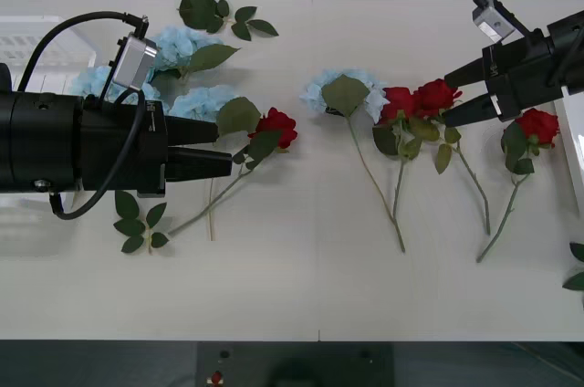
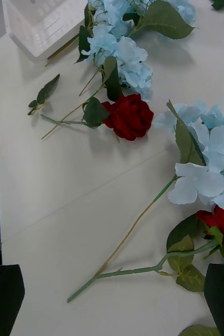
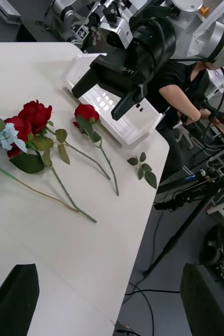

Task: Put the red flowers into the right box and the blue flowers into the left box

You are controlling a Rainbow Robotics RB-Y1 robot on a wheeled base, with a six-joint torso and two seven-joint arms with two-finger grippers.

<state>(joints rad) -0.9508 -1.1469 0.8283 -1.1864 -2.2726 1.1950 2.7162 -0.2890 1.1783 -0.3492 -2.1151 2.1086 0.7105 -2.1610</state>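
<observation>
**Both grippers hovering open over a table strewn with flowers**

Nearest to us in the front view, the left gripper is reaching in from the table's left side, its two black fingers spread apart and holding nothing; we are seeing their tips just beside a red rose and the big leaf of a blue cluster. Behind that arm, more blue flowers are lying close to the left box, which is sitting at the table's far left edge.

We are finding the right gripper coming in from the right, fingers likewise parted and empty, their tips close by a pair of red flowers lying against a separate blue cluster at mid-table. One more rose is lying past the gripper, near the right box, whose rim is showing at the table's right edge; in the left wrist view we are seeing that tray sitting beside the table's corner.

Stems are trailing toward the near edge, yet a broad strip of bare table is running along it. Loose leaf sprigs are lying below the left arm, and others near the far edge.
</observation>
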